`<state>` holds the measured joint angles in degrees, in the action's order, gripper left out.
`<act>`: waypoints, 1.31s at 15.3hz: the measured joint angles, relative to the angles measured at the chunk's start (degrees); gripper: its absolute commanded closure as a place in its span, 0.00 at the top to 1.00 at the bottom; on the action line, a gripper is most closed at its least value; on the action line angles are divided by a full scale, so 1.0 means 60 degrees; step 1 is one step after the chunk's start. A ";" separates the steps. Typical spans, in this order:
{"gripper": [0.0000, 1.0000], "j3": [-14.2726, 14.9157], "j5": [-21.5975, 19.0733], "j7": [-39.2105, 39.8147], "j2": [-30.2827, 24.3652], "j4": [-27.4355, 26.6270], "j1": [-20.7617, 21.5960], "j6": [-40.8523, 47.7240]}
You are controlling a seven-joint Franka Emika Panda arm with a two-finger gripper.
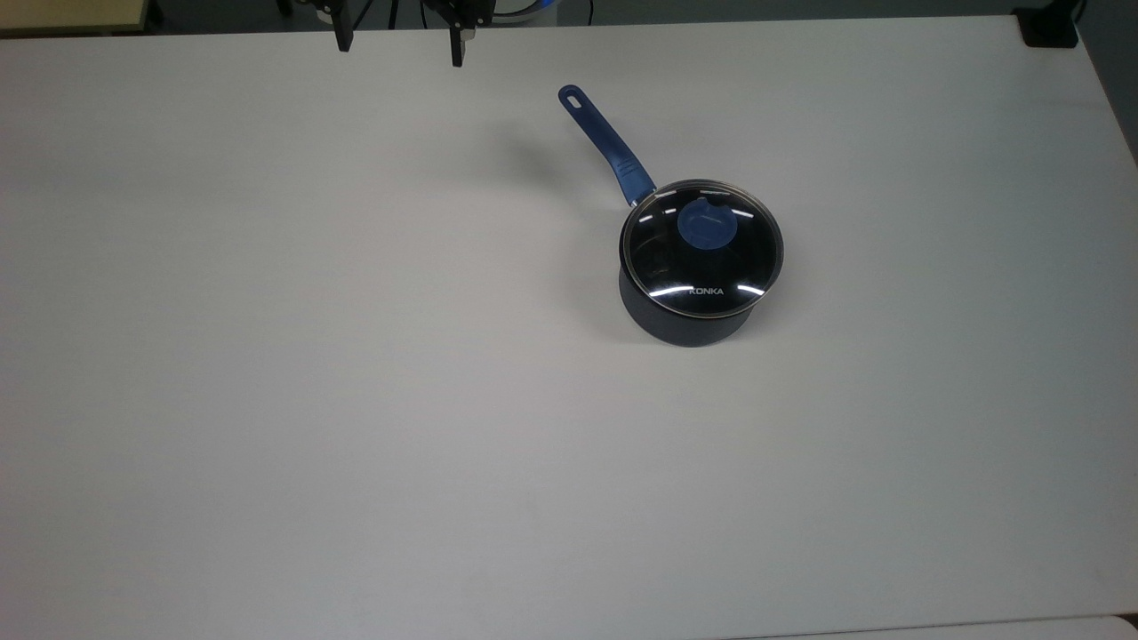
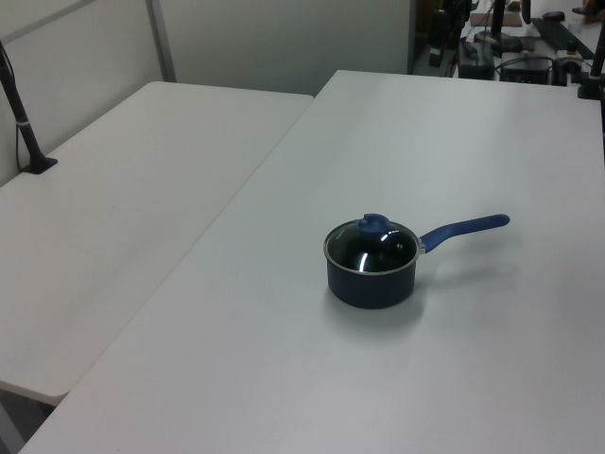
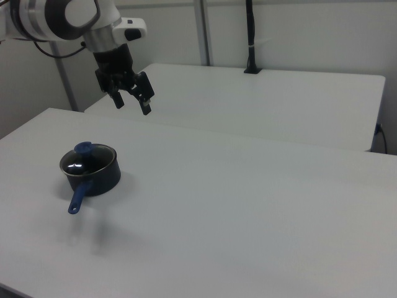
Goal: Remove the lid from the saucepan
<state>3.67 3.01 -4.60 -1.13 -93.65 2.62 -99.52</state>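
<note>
1 step is in hand: the approach. Gripper hangs spread wide, empty; below it, well apart, the lid sits on the saucepan. Next it must descend onto the blue knob.

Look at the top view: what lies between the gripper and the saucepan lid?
Bare table between the gripper and the lid.

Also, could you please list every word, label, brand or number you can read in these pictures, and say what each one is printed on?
"KONKA": white letters on the glass lid, near its rim on the side away from the handle, in the top view. The lid sits on the saucepan.
In the left view and the right view no lettering on the lid can be read.
No other text, number or sign is readable on the table or the end effector.
</note>
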 measured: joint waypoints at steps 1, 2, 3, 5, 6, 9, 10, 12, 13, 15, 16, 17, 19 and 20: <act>1.00 0.0000 -0.0008 0.0000 0.0000 0.0000 0.0006 0.0000; 1.00 0.0000 -0.0010 0.0000 0.0000 0.0000 0.0013 0.0000; 1.00 0.0000 -0.0010 0.0000 0.0000 0.0000 0.0026 0.0000; 1.00 0.0000 -0.0011 0.0000 0.0000 0.0000 0.0050 0.0000; 1.00 0.0000 -0.0011 0.0000 0.0000 0.0000 0.0061 0.0000; 1.00 0.0000 -0.0011 0.0000 0.0000 0.0000 0.0076 0.0000; 1.00 0.0000 -0.0011 0.0000 0.0000 0.0000 0.0076 0.0000; 1.00 0.0000 -0.0011 0.0000 0.0000 0.0000 0.0077 0.0000; 1.00 0.0000 -0.0011 0.0000 0.0001 0.0000 0.0077 0.0001; 1.00 0.0000 -0.0011 0.0079 0.0005 -0.0002 0.0089 0.0018; 1.00 -0.0001 -0.0018 0.0368 0.0013 -0.0010 0.0105 0.0025; 1.00 -0.0005 -0.0052 0.0916 0.0038 -0.0039 0.0123 0.0037; 1.00 -0.0041 -0.0144 0.1917 0.0183 -0.0078 0.0149 0.0070; 1.00 -0.0115 -0.0164 0.2158 0.0274 -0.0079 0.0154 0.0113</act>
<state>2.98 2.03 8.35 0.51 -94.12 3.55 -98.84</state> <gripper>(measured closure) 0.000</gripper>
